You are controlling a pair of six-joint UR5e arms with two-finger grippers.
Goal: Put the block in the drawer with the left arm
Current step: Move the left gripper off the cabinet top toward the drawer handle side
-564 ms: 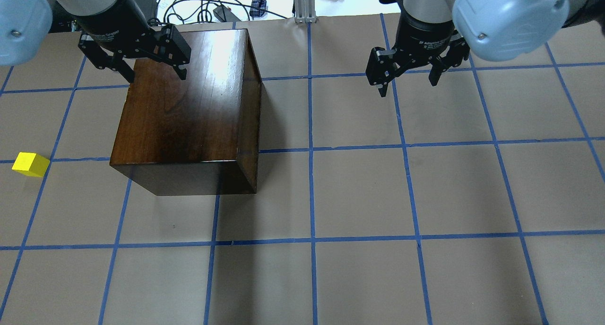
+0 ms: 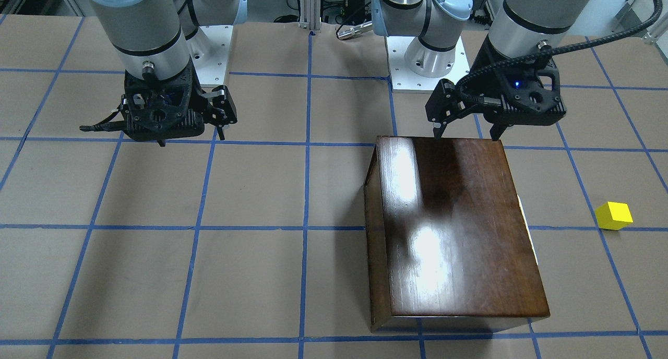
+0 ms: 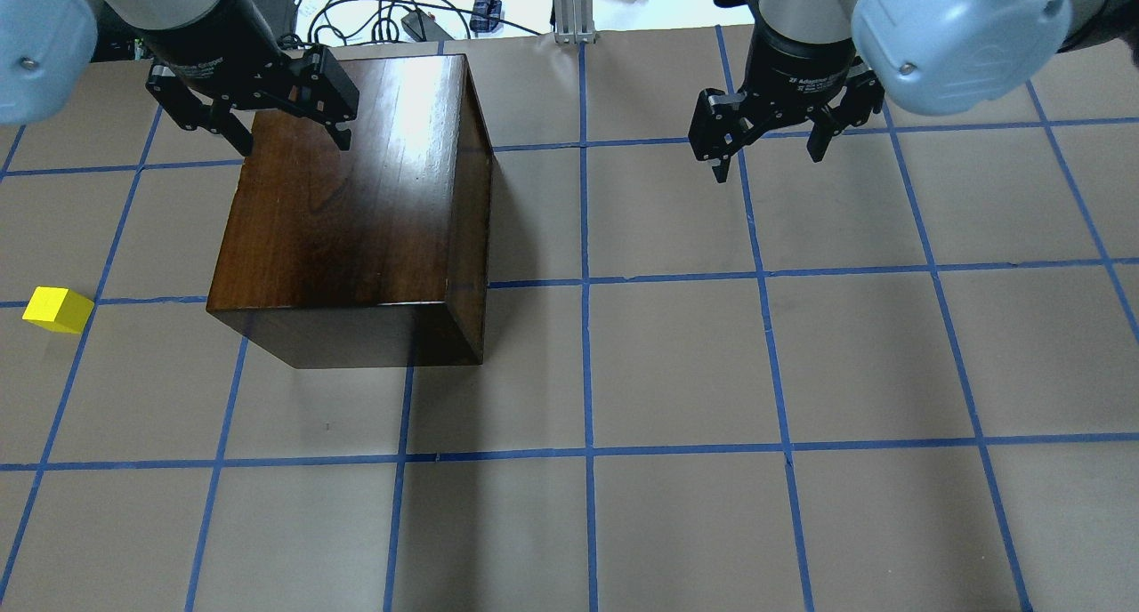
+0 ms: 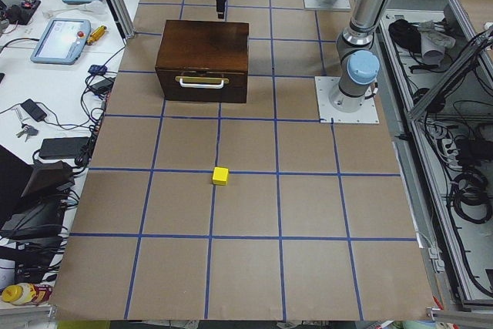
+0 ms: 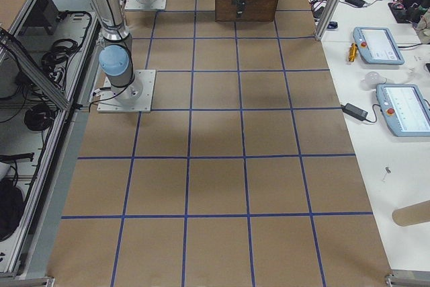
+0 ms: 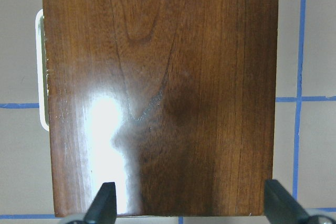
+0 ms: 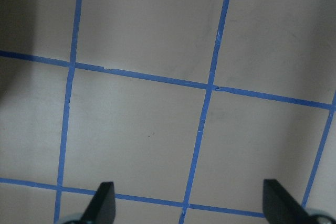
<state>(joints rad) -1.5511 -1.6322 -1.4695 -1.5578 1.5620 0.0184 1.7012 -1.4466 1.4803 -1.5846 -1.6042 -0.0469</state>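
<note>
We saw the left gripper had barely shifted, jaws wide and empty over the box. The right gripper gaped too. The shut drawer faced the table's left edge.

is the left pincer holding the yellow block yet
No, the block sits alone on the table, apart from the left pincer, which hangs open above the wooden box.

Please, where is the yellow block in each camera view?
Front-facing: block far right, beyond wooden box.
Overhead: block far left of box.
Exterior left: block at centre, nearer than box.
Exterior right: not visible.
Wrist views: absent.
Shared landmark: the wooden box.
</note>
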